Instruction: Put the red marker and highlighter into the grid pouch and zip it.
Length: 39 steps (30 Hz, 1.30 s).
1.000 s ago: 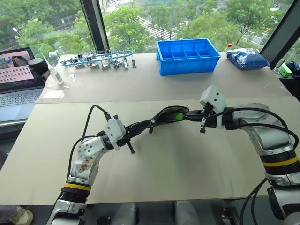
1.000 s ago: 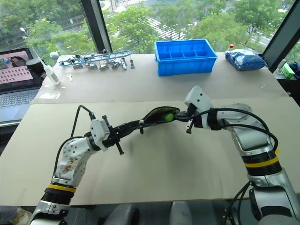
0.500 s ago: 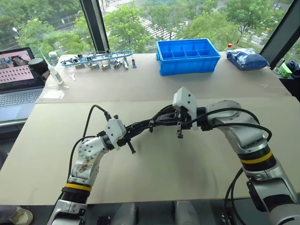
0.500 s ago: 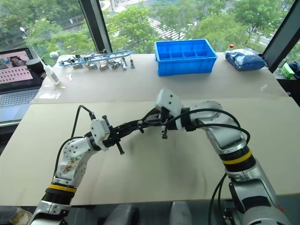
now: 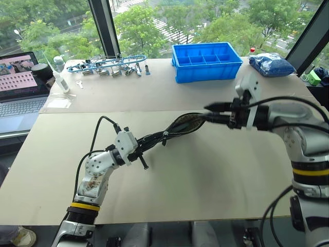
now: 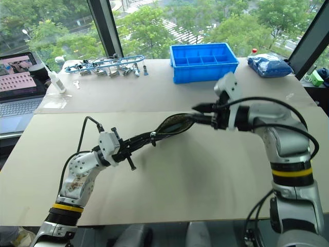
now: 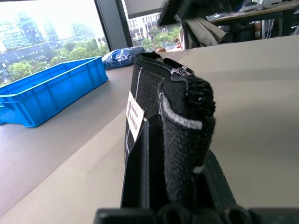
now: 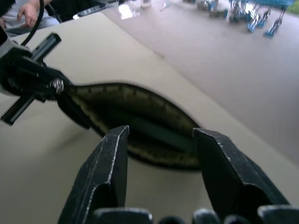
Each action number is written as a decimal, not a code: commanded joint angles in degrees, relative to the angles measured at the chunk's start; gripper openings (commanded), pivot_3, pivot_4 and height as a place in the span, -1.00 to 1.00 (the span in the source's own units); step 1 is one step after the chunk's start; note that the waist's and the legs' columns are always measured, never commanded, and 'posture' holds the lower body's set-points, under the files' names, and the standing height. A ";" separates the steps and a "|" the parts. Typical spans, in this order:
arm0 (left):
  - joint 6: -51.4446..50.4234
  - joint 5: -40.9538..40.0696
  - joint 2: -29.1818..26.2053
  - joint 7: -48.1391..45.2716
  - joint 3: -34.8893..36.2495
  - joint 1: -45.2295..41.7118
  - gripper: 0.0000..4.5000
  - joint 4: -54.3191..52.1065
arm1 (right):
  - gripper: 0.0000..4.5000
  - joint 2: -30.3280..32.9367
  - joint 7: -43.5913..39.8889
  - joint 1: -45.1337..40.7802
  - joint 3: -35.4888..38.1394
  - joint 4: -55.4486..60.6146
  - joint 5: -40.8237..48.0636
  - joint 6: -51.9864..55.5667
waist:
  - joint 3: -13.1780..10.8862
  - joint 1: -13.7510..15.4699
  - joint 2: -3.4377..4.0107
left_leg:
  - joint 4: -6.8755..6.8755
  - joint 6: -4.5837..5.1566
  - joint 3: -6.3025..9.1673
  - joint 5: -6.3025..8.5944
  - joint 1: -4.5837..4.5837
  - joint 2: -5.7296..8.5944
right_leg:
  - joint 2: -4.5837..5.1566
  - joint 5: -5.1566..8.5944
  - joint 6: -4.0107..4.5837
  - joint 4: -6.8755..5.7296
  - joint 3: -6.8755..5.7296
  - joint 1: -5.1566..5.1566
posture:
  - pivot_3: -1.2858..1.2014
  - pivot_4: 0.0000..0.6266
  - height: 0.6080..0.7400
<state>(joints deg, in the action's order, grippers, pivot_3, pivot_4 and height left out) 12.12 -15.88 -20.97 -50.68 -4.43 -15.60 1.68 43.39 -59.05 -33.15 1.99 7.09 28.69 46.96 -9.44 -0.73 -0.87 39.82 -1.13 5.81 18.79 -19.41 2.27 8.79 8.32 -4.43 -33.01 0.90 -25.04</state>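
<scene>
Left gripper [image 5: 145,145] grips one end of the pouch [image 5: 181,125], jaws clamped tight on the fabric, holding it off the table [image 5: 205,175]. The pouch stretches from there rightward and slightly away from the robot, its long axis running from one gripper toward the other, the mouth gaping at the far half. The right wrist view shows a dark green shape lying lengthwise inside, probably the highlighter [image 8: 159,133]; whether the marker is in there too I cannot tell. Right gripper [image 5: 212,113] sits at the pouch's right end, jaws spread apart and holding nothing, pointing leftward along the open zipper line. The zipper is not yet closed. By my reading the right arm is the free one nearest the opening, so zipping would fall to it.
</scene>
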 commanded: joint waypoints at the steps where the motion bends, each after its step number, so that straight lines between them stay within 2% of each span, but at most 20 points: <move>1: 0.65 -0.72 0.06 -0.16 0.35 -1.05 -0.99 -0.97 | 0.70 2.34 -1.79 2.64 5.59 4.59 7.00 4.94 | 0.00 0.00 0.00 | 0.00 0.00 0.00 0.00 0.00 0.00 | 0.00 0.00 0.00 -0.01 0.00 -0.01 | 0.03 -0.52 1.00; 4: 0.85 -0.77 0.15 -0.68 0.23 -1.92 -0.99 0.02 | 0.70 1.82 -1.24 6.50 3.21 8.88 8.53 6.26 | 0.00 -0.27 0.00 | -0.01 0.01 0.01 0.01 0.05 0.00 | 0.00 0.00 0.00 -0.05 0.01 0.00 | 0.03 -0.52 1.00; 7: 1.10 -0.70 0.38 -1.04 0.11 -2.78 -0.99 0.92 | 0.70 -2.46 2.14 7.95 -1.39 12.40 8.23 6.43 | 0.01 -0.31 -0.02 | 0.00 0.02 0.01 0.01 0.07 -0.01 | -0.01 0.00 0.00 -0.07 0.00 0.02 | 0.03 -0.52 1.00; 11: 1.33 -0.58 0.80 -1.27 -0.15 -3.41 -0.99 1.48 | 0.70 -10.43 7.92 6.25 -8.63 13.38 5.61 6.51 | 0.01 -0.23 -0.02 | 0.03 -0.03 0.02 -0.02 0.07 -0.01 | -0.01 0.00 0.00 -0.09 0.02 0.01 | 0.03 -0.52 1.00; 17: 1.49 -0.42 1.14 -1.15 -0.13 -3.17 -0.99 1.23 | 0.70 -20.00 15.34 0.25 -11.77 6.72 2.75 5.00 | 0.01 -0.14 -0.02 | 0.04 -0.12 0.06 -0.07 0.08 0.00 | -0.01 -0.02 0.02 -0.10 0.00 -0.01 | 0.03 -0.52 1.00; 22: 1.39 -0.27 1.37 -0.51 -0.28 -2.29 -0.99 0.19 | 0.70 -22.63 16.16 -1.23 -12.39 5.16 2.32 4.27 | 0.01 -0.16 -0.01 | 0.02 -0.28 0.09 -0.16 0.06 0.00 | -0.01 -0.02 0.03 -0.07 -0.03 -0.02 | 0.03 -0.52 1.00; 27: 1.50 -0.30 1.07 -0.23 -0.10 -1.83 -0.99 -0.01 | 0.70 -22.02 14.78 -1.24 -12.16 5.48 2.46 4.57 | 0.01 -0.31 -0.01 | 0.00 -0.28 0.09 -0.16 0.06 0.00 | -0.01 -0.02 0.03 -0.08 -0.02 -0.03 | 0.03 -0.52 1.00; 31: 1.55 -0.30 0.99 -0.19 -0.06 -1.79 -0.99 -0.03 | 0.30 -21.85 14.25 -1.47 -11.16 5.35 3.24 4.83 | 0.01 -0.32 -0.01 | 0.01 -0.22 0.09 -0.13 0.06 0.00 | -0.01 -0.02 0.03 -0.08 -0.02 -0.03 | 0.03 -0.52 1.00; 32: 1.57 -0.29 0.99 -0.20 -0.06 -1.85 -0.99 0.04 | 0.09 -21.88 14.16 -1.47 -11.03 5.49 3.44 4.84 | 0.01 -0.32 -0.01 | 0.01 -0.22 0.09 -0.12 0.06 0.00 | -0.01 -0.02 0.03 -0.09 -0.03 -0.03 | 0.03 -0.52 1.00; 34: 1.58 -0.29 1.04 -0.20 -0.09 -2.05 -0.99 0.20 | -0.18 -22.15 14.20 -1.41 -10.89 5.70 3.69 4.96 | 0.01 -0.33 -0.01 | 0.00 -0.20 0.09 -0.11 0.06 0.00 | -0.01 -0.02 0.03 -0.08 -0.02 -0.03 | 0.03 -0.52 1.00; 35: 1.59 -0.27 1.08 -0.19 -0.11 -2.12 -0.99 0.27 | -0.41 -22.28 14.26 -1.37 -10.94 5.68 3.63 4.96 | 0.01 -0.33 -0.01 | 0.01 -0.20 0.09 -0.11 0.06 0.00 | -0.01 -0.02 0.03 -0.08 -0.02 -0.03 | 0.03 -0.52 1.00; 39: 1.63 -0.28 1.17 -0.20 -0.14 -2.20 -0.99 0.40 | -0.95 -22.60 14.13 -1.01 -11.01 5.92 3.70 5.13 | 0.01 -0.33 -0.01 | 0.00 -0.20 0.09 -0.11 0.06 0.00 | -0.01 -0.02 0.03 -0.08 -0.03 -0.03 | 0.03 -0.52 1.00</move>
<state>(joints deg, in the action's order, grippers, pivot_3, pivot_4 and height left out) 12.33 -15.85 -19.88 -51.07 -4.97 -17.33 3.84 21.04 -44.46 -33.42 -10.26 11.00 30.72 52.82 -9.43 -1.06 -0.88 39.82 -1.33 5.90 18.68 -19.35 2.27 8.78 8.30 -4.40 -33.10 0.87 -25.07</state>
